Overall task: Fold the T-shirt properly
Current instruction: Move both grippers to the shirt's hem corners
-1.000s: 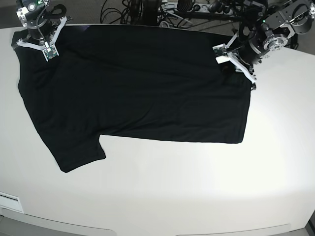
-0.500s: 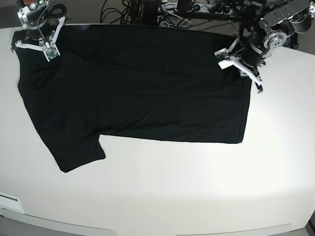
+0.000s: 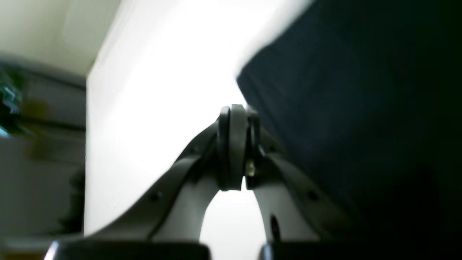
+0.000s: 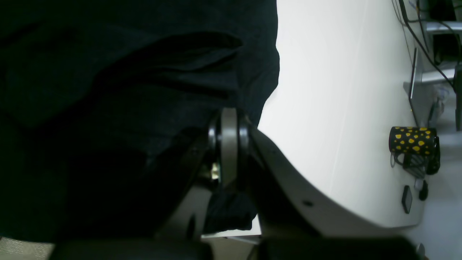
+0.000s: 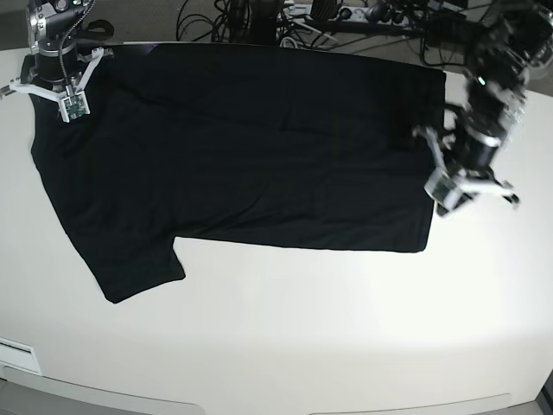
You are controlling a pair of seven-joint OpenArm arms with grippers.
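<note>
Left gripper (image 3: 234,110): jaws pressed together, nothing caught between the tips. Seen from its own wrist camera, poised right at the edge of the T-shirt (image 5: 259,147), with bright white table (image 5: 302,328) behind and to one side, dark cloth to the other. Much blur in that view, so cannot tell whether the tips touch the cloth. From the base camera, smeared with motion, sitting just past the shirt's right-hand edge, about halfway down that edge.

Right gripper (image 4: 229,115): jaws likewise closed flat against each other. Set over the far left corner of the shirt in the base view, near the sleeve on that side. From the wrist camera, tips surrounded by rumpled black folds, with a lump of cloth showing lower down between the two finger arms. Cannot tell whether any fabric is pinched at the tips themselves.

T-shirt spread out flat on the table, plain black side up, filling most of the far half of the tabletop. One short sleeve pointing toward the near left corner. Body lying smooth apart from shallow creases.

Beyond the table edge in the right wrist view: black mug (image 4: 413,140) with yellow spots. Tangle of cables (image 5: 259,17) along the far side in the base view.
</note>
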